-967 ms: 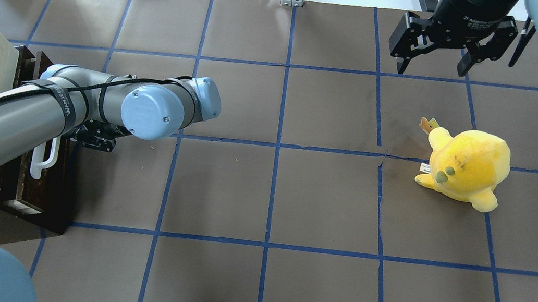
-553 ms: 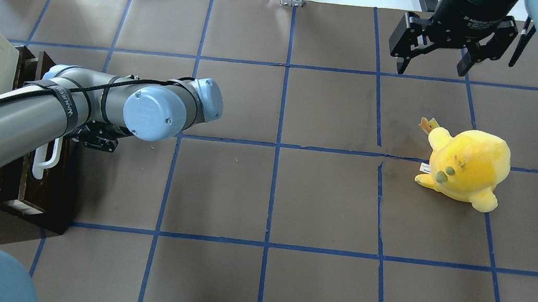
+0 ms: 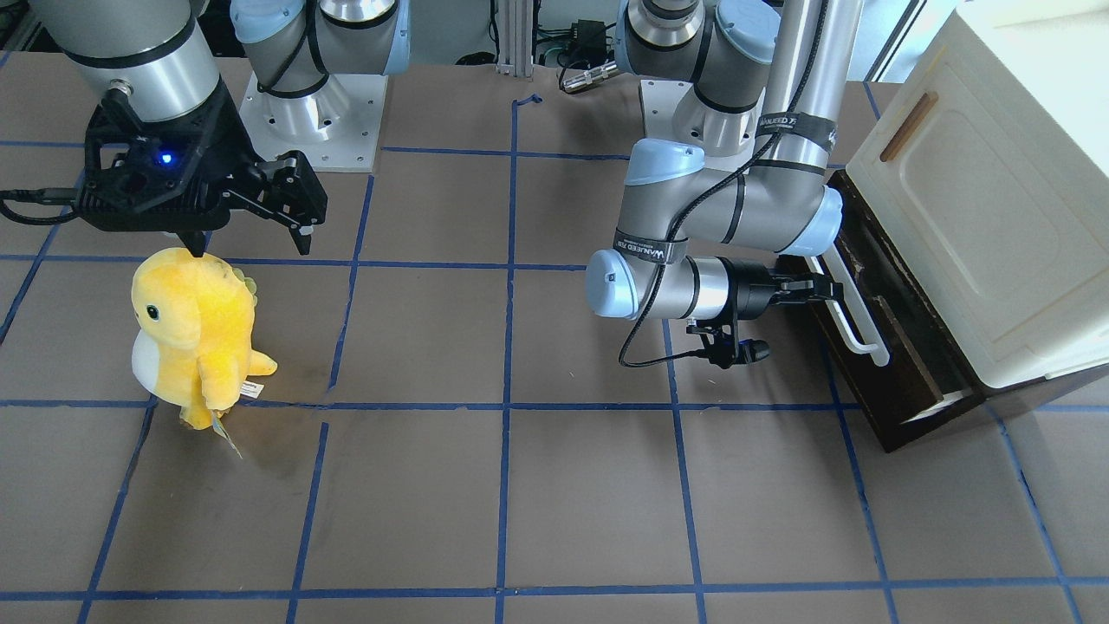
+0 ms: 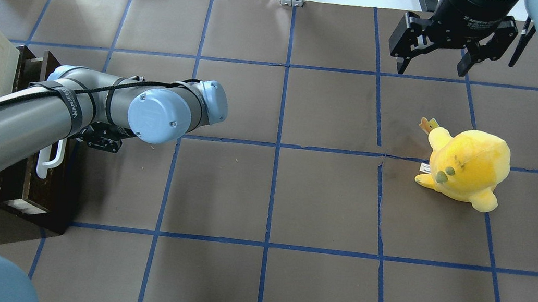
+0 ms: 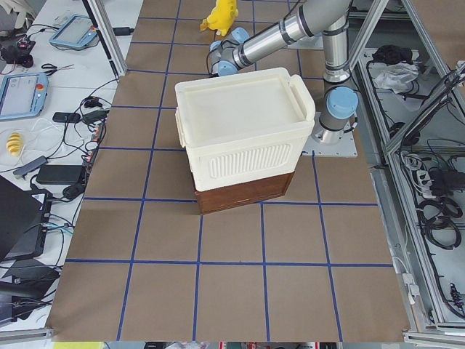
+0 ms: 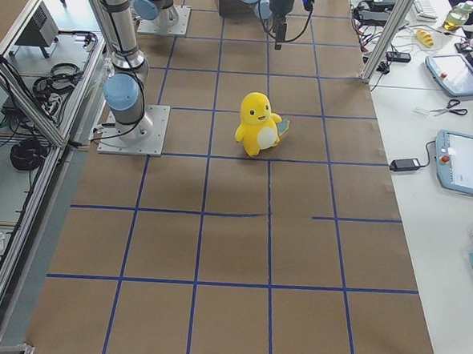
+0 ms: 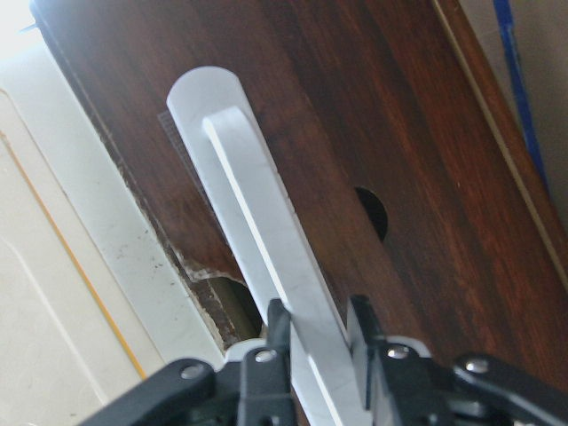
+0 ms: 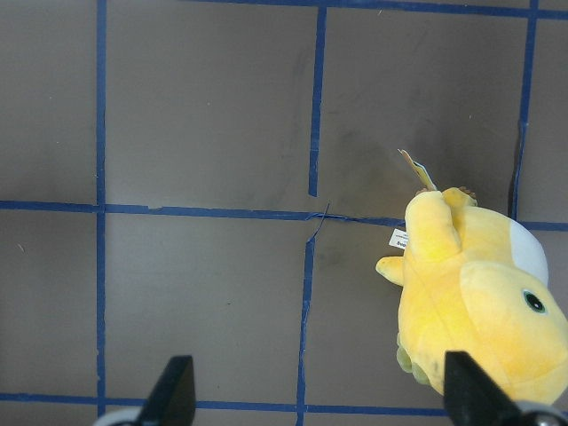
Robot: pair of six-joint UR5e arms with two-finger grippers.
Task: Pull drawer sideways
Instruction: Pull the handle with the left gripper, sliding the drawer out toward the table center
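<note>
The left gripper [image 7: 317, 327] is clamped on the long white bar handle [image 3: 854, 319] of the dark brown wooden drawer [image 3: 905, 377], which sits partly slid out from under the boxy cream plastic cabinet [image 3: 988, 217]. The grip looks off-centre, toward one end of the bar, so I'd worry the drawer skews and binds in its slot. The light cabinet might also drag along instead of letting the drawer go. The smooth bar could slip between the fingers too. Nothing blocks the drawer's path out from the cabinet. Well away from the cabinet stands a yellow plush toy [image 4: 467, 165]. The right gripper [image 4: 431, 68] hangs near that toy, fingers spread, holding nothing.
</note>
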